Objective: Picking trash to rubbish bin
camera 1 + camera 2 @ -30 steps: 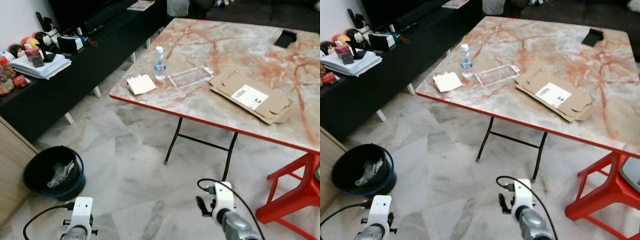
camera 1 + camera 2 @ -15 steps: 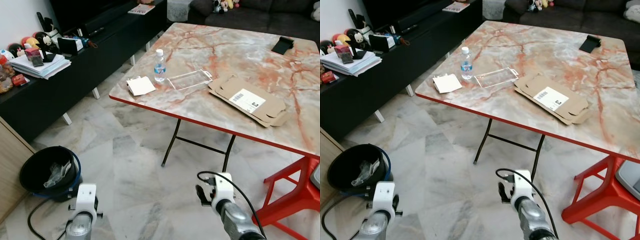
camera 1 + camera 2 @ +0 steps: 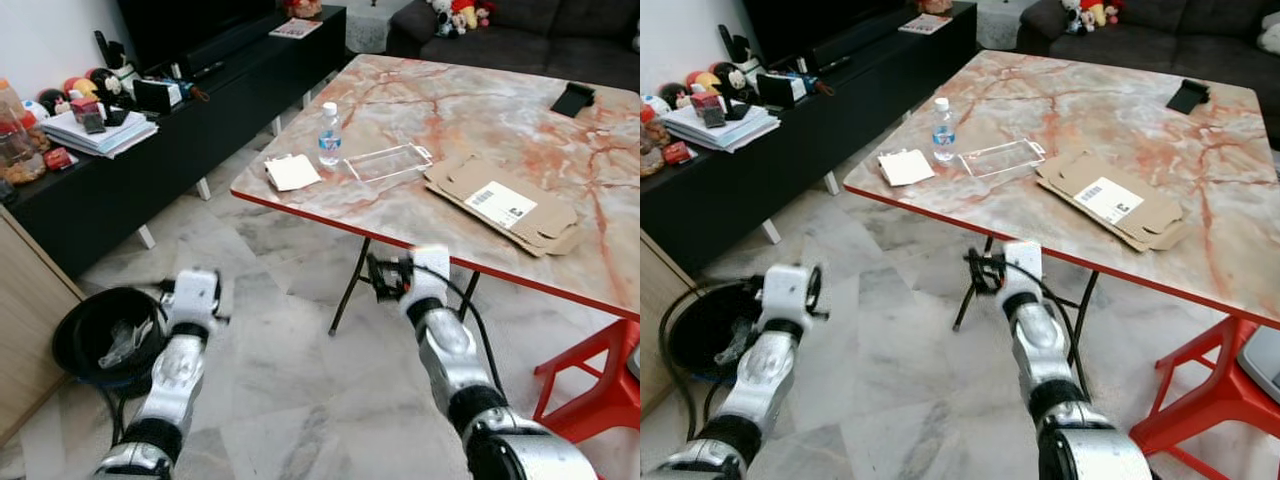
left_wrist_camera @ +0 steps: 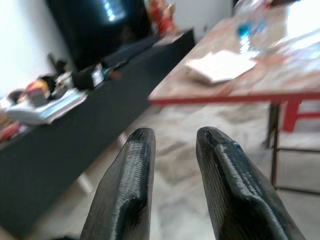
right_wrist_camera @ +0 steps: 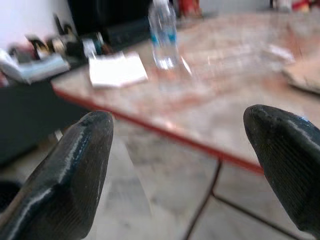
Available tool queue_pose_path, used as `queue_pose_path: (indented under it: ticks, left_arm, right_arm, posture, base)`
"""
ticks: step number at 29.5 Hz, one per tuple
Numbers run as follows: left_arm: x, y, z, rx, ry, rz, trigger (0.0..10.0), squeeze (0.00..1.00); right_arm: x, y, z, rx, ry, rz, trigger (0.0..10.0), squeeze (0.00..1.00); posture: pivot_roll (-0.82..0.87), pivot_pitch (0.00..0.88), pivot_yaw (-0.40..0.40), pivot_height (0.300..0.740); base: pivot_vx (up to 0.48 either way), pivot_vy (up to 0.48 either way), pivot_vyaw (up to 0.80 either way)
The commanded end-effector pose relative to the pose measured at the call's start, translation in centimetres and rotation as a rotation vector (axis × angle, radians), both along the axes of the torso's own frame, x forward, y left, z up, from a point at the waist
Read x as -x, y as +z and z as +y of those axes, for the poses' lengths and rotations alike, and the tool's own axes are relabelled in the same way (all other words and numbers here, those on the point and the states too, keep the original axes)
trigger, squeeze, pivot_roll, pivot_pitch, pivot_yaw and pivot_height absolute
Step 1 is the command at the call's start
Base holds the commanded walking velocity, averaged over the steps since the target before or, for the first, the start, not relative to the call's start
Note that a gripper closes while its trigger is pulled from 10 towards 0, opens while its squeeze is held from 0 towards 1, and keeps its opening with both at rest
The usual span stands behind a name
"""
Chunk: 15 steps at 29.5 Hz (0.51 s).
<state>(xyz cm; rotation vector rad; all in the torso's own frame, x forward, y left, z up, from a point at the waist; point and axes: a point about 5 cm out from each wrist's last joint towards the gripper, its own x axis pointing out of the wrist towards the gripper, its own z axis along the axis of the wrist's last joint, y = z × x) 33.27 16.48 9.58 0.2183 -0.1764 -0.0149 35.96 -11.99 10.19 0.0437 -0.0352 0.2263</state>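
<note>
Right wrist view's all blur: water bottle (image 5: 163, 34) label unreadable, clear tray beside it just a smear on the table (image 5: 240, 115). Left gripper (image 4: 172, 145) tips sharp, but bottle & white card beyond are washed out. Rubbish bin (image 3: 95, 335) half hidden behind left arm, contents too murky to ID. Red stool (image 3: 598, 375) near table cut by frame edge. Shipping label (image 3: 500, 205) on flat cardboard too small to read.

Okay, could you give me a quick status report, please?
Right gripper open, left gripper slightly open, both empty, short of the table. Water bottle, cardboard untouched. Bin left.
</note>
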Motion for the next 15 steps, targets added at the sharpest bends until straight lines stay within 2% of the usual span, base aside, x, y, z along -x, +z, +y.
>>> queue_pose_path:
  ticks: [1,4,7,11,15]
  left_arm:
    - [-0.2,0.4,-0.5,-0.016,-0.023,-0.013,10.0,0.00]
    - [-0.4,0.8,-0.6,0.001,-0.016,-0.026,10.0,0.00]
    - [-0.4,0.9,-0.8,-0.001,-0.023,-0.026,10.0,0.00]
    - [-0.4,0.9,-0.8,0.000,-0.024,-0.025,10.0,0.00]
    - [-0.3,1.0,-0.6,0.009,-0.020,-0.037,10.0,0.00]
  right_arm:
    - [-0.2,0.6,0.6,-0.026,0.018,-0.020,10.0,0.00]
    - [-0.2,0.7,1.5,-0.025,0.044,-0.024,10.0,0.00]
    - [-0.1,0.6,2.0,-0.079,0.059,-0.013,10.0,0.00]
    - [-0.1,0.6,2.0,-0.081,0.059,-0.013,10.0,0.00]
    - [0.6,-0.1,2.6,-0.104,0.066,-0.010,10.0,0.00]
  posture:
    - [0.08,0.003,0.002,0.740]
    - [0.08,0.000,0.006,0.740]
    - [0.09,0.000,0.008,0.740]
    - [0.09,0.000,0.008,0.740]
    - [0.09,0.000,0.014,0.740]
  base:
    - [0.000,0.000,0.00]
    - [0.000,0.000,0.00]
    - [0.000,0.000,-0.80]
    - [0.000,0.000,-0.80]
    - [0.000,0.000,0.00]
